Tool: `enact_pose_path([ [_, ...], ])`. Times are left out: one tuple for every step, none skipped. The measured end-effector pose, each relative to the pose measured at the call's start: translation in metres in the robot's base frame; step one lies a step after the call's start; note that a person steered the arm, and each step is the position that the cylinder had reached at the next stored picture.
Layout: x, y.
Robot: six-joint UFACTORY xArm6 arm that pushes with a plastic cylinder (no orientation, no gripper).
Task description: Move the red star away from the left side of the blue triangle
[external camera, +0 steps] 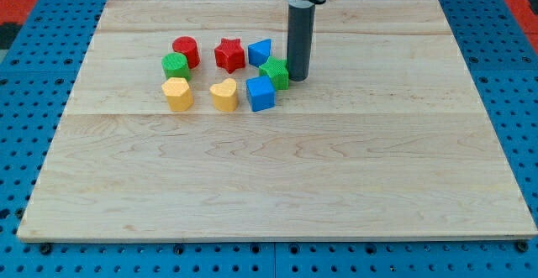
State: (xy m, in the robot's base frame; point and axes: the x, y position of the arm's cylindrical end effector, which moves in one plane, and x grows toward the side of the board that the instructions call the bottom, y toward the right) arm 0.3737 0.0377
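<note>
The red star (229, 54) lies in the upper middle of the wooden board, touching or nearly touching the left side of the blue triangle (260, 52). My tip (298, 78) rests on the board just right of the green star (275, 73), below and right of the blue triangle. The rod rises straight up to the view's top.
A red cylinder (186, 50) and a green cylinder (176, 65) lie left of the red star. A yellow hexagon (177, 93), a yellow heart (224, 95) and a blue cube (261, 93) form a row below. The board (277, 177) sits on a blue pegboard.
</note>
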Motion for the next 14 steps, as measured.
enact_pose_path([
  [0.000, 0.000],
  [0.000, -0.002],
  [-0.012, 0.003],
  [-0.033, 0.008],
  [-0.098, 0.012],
  [-0.121, -0.033],
  [-0.125, -0.096],
  [-0.088, -0.085],
  [-0.047, -0.077],
  [-0.010, -0.059],
  [0.021, -0.074],
  [-0.007, -0.111],
  [-0.034, -0.096],
  [-0.055, -0.075],
])
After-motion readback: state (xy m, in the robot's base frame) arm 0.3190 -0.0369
